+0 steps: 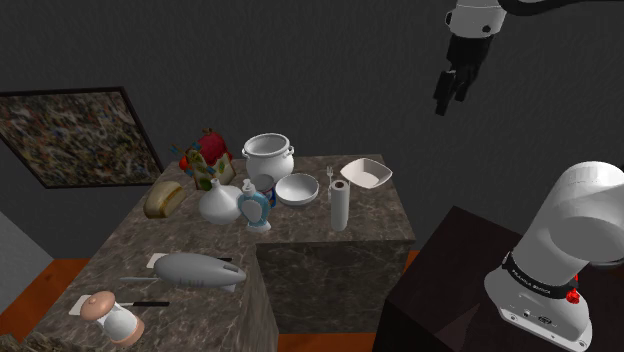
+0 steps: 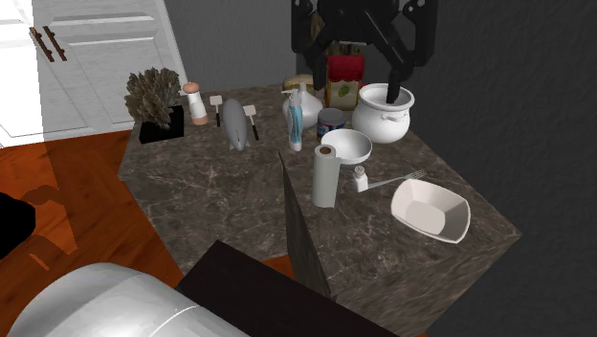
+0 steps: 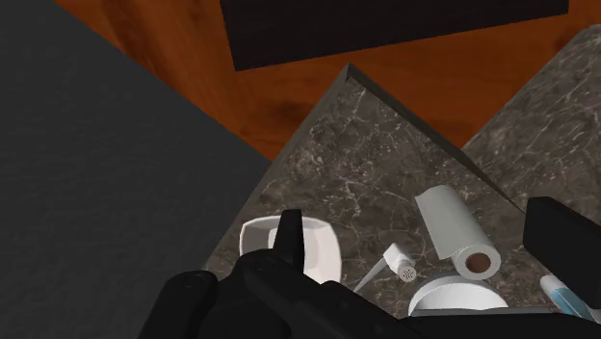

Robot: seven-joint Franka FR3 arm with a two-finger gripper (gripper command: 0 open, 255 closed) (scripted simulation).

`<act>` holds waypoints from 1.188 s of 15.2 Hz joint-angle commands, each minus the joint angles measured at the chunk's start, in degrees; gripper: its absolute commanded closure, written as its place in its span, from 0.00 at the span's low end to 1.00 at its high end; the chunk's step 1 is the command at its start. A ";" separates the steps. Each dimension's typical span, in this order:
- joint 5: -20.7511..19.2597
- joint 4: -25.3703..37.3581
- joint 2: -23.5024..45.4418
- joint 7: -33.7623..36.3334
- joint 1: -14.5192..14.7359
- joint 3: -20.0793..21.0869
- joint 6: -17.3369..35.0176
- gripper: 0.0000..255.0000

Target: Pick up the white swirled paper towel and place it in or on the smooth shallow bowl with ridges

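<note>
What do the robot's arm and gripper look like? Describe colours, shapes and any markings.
The arm has rounded, glossy white links with a dark band bearing small lettering and a red spot near its base. The gripper is all black, with two blocky fingers.

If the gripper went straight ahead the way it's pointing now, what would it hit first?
Probably the upright paper towel roll on the counter; the small shaker beside it is close, depth unclear.
</note>
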 commanded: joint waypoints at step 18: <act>1.38 -3.46 27.21 -6.82 5.76 -0.69 31.45 0.00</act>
